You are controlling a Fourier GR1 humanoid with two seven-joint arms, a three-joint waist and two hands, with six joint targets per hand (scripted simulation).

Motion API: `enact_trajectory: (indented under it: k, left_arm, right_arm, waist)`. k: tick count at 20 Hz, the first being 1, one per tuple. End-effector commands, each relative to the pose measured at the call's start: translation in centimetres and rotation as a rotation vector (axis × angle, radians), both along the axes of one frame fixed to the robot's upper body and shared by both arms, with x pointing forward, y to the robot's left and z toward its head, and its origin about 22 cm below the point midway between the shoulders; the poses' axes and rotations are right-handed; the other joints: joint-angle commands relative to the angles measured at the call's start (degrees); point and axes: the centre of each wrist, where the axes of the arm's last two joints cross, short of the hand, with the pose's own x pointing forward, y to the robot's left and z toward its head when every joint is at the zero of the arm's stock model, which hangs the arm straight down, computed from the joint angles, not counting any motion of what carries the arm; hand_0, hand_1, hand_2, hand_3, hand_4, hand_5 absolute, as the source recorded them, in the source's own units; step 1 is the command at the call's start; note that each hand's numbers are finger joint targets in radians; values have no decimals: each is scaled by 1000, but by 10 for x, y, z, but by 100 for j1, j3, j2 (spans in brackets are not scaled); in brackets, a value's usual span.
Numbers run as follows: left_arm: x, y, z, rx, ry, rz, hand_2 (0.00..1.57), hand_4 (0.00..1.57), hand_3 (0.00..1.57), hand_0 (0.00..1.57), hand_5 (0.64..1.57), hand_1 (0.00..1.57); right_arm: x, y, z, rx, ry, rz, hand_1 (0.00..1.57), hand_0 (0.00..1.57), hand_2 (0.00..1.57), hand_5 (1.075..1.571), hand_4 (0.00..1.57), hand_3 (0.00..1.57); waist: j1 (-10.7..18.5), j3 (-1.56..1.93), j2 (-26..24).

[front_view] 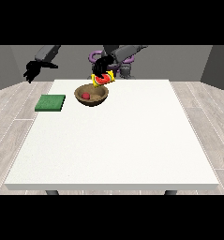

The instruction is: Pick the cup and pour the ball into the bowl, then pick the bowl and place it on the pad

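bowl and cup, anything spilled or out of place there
Nothing spilled. The red ball lies inside the brown bowl, none on the white table. The yellow cup is tipped over the bowl's rim, held in a hand, which fits pouring. The green pad lies flat, bare.

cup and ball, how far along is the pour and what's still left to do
The pour looks done: the red ball lies inside the brown bowl. In hand: the yellow cup is held tipped over the bowl's far rim by the hand at the view's right. Left: the bowl is on the white table, not yet on the green pad. The hand at the view's left hangs free beyond the table.
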Motion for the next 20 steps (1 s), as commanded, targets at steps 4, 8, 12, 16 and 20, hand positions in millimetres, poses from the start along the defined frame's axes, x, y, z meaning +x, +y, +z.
enact_trajectory:
  k: [4,8,12,16,20]
  left_arm:
    - [7,-10,25,276,-84,-58,1571,1203,1571,1511,1443,1511]
    - [5,-29,52,288,-167,-55,1571,1191,1571,1557,1467,1557]
    - [3,-29,68,257,-160,-84,1571,1209,1571,1499,1457,1499]
    - [0,-6,41,39,3,-11,1571,1194,1571,1349,1456,1349]
    - [26,46,73,-345,-43,42,1571,993,1571,364,1555,364]
  right_arm:
    - [-6,5,-17,16,50,-20,0,0,0,1516,0,171]
    - [-11,-3,-17,6,-11,-30,0,0,0,1516,0,172]
    - [-14,-6,-20,-2,13,-77,0,0,0,1528,0,262]
    - [-2,21,-25,55,128,40,0,0,0,1557,462,0]
    - [-18,-2,-30,76,139,-54,0,0,0,1557,470,0]
  waist:
    - [246,-2,-380]
    - [239,-1,11]
    - [459,-2,-14]
    - [216,-13,-197]
    - [947,-30,-146]
